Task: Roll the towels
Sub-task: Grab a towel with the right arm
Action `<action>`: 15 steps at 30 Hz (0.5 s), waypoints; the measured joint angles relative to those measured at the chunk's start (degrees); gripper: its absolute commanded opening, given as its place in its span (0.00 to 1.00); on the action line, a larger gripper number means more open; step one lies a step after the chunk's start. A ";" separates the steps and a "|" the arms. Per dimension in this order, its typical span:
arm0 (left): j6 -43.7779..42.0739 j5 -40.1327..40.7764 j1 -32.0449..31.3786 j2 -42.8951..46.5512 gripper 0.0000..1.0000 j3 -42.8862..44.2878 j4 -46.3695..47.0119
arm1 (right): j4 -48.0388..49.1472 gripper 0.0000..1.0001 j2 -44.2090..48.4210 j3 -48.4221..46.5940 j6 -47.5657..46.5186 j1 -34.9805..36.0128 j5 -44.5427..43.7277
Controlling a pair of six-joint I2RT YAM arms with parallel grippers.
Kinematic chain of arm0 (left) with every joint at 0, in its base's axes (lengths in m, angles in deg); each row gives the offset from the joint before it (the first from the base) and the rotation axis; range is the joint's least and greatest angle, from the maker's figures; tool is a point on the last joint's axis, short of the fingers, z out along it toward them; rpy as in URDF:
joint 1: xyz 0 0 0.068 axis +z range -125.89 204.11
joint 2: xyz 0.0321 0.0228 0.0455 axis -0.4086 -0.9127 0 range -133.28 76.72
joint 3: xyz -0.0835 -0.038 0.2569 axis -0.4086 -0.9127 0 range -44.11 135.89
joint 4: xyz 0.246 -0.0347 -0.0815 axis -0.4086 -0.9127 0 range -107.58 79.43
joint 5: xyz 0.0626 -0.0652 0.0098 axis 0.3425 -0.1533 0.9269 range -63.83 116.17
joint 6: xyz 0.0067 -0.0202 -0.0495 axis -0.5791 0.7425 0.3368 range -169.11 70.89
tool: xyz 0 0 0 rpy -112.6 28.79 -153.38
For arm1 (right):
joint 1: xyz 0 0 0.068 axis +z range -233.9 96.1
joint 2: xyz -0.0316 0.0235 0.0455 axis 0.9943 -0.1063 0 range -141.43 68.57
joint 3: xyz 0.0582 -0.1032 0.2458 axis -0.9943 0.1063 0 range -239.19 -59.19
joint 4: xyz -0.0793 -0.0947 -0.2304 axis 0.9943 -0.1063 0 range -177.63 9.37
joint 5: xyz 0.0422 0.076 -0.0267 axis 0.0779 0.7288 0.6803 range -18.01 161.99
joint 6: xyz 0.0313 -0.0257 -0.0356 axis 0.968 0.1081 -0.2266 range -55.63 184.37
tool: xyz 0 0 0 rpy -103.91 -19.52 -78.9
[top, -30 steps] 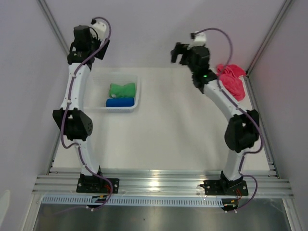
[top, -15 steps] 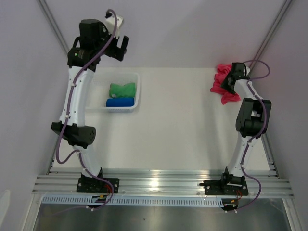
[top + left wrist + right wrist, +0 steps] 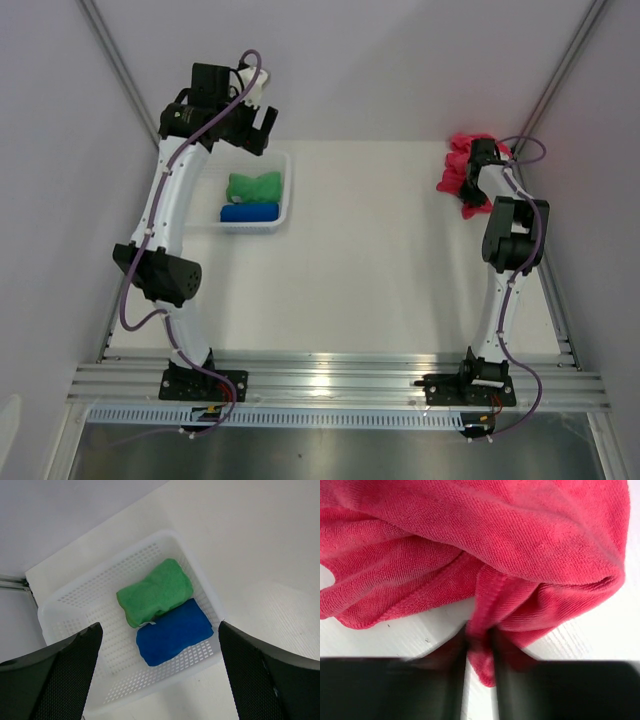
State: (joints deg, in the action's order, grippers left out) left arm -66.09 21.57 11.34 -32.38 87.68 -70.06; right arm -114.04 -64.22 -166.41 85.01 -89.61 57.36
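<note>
Arms reach toward opposite far corners of the table (image 3: 380,260). Right arm folds tightly at the elbow with its wrist low. The right gripper (image 3: 479,635) has its jaws set narrow, pinching a fold of the crumpled pink towel (image 3: 470,540) at the far right edge. Left arm rises nearly straight. The left gripper (image 3: 258,125) hangs above the white basket (image 3: 90,595), jaws spread wide and empty. Green towel (image 3: 155,592) and blue towel (image 3: 174,637) lie rolled inside the basket, side by side and touching.

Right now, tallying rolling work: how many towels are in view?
3: green towel and blue towel together in the white basket; pink towel far right, in the right gripper.
</note>
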 measured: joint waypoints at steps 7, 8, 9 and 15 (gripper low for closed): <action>-0.07 1.25 -1.77 0.00 0.99 0.00 0.07 | -0.31 0.00 0.26 -0.42 -2.97 0.61 4.48; -0.09 1.25 -1.84 0.00 1.00 0.00 0.09 | -0.68 0.00 0.28 -1.05 -3.54 0.90 6.49; -0.13 1.25 -1.86 0.00 0.99 0.02 0.07 | -0.96 0.00 0.42 -2.38 -4.15 1.36 10.36; -0.66 1.31 -1.88 0.00 1.00 0.39 0.20 | 6.10 0.00 4.96 -18.99 -3.54 9.66 31.80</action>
State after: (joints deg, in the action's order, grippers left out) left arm -66.74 22.88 9.46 -32.38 88.07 -69.86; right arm -107.94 -59.26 -185.40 81.47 -79.95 89.16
